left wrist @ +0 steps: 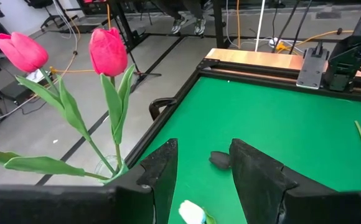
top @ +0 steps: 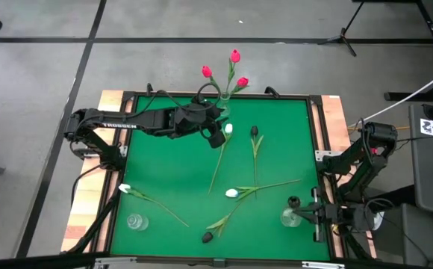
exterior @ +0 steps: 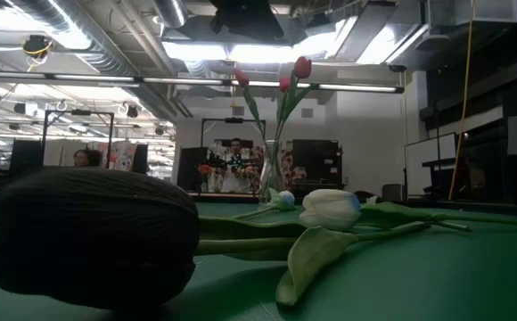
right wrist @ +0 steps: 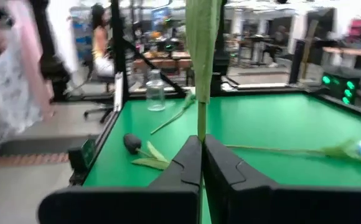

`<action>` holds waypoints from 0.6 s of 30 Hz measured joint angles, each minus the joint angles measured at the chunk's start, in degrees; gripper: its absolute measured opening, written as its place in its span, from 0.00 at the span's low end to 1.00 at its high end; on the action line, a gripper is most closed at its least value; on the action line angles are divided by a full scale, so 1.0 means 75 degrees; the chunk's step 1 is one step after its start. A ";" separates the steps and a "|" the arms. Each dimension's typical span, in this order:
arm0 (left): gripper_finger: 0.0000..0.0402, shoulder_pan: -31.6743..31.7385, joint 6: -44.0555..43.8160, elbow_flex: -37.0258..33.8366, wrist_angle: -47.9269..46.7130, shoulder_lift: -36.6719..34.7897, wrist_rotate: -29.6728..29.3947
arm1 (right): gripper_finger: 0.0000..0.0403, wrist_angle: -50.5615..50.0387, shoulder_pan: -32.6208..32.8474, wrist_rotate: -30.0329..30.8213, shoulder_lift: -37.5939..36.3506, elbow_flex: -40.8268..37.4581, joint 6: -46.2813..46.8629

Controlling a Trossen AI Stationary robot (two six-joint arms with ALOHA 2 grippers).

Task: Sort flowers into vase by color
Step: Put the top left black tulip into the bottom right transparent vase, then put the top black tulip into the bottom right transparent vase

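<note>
1. The left hand (top: 218, 134) hovers at upper centre of the high view, just beside the vase (top: 223, 110) that holds 3 pink-red tulips (top: 234, 56).
2. Its fingers (left wrist: 162, 165) stand apart and hold nothing; a white tulip (top: 228, 128) lies right beneath it, its stem running down-left across the green counter (top: 172, 172).
3. The right hand (right wrist: 200, 155) is at the lower right of the high view, near a second glass vase (top: 290, 217). Its fingers are clamped on an upright green stem (right wrist: 199, 68), probably that of the black tulip (top: 294, 202) there.
4. Other white and black tulips lie mid-counter, stems crossing.
5. The left arm looks nearer the white one.
</note>
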 joint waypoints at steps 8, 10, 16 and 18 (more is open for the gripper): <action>0.36 0.0085 0.0040 0.0000 0.0000 0.0000 -0.0003 | 0.19 -0.0531 0.0026 -0.0330 0.0003 -0.0046 0.1389; 0.36 0.0099 0.0041 0.0000 0.0001 0.0000 -0.0003 | 0.27 -0.0580 0.0026 -0.0356 0.0003 -0.0046 0.1522; 0.36 0.0131 0.0044 0.0000 0.0000 0.0000 -0.0003 | 0.49 -0.0584 0.0046 -0.0249 0.0003 -0.0046 0.1545; 0.36 0.0131 0.0044 0.0000 0.0002 0.0000 0.0000 | 0.54 -0.0558 0.0049 -0.0285 0.0003 -0.0046 0.1581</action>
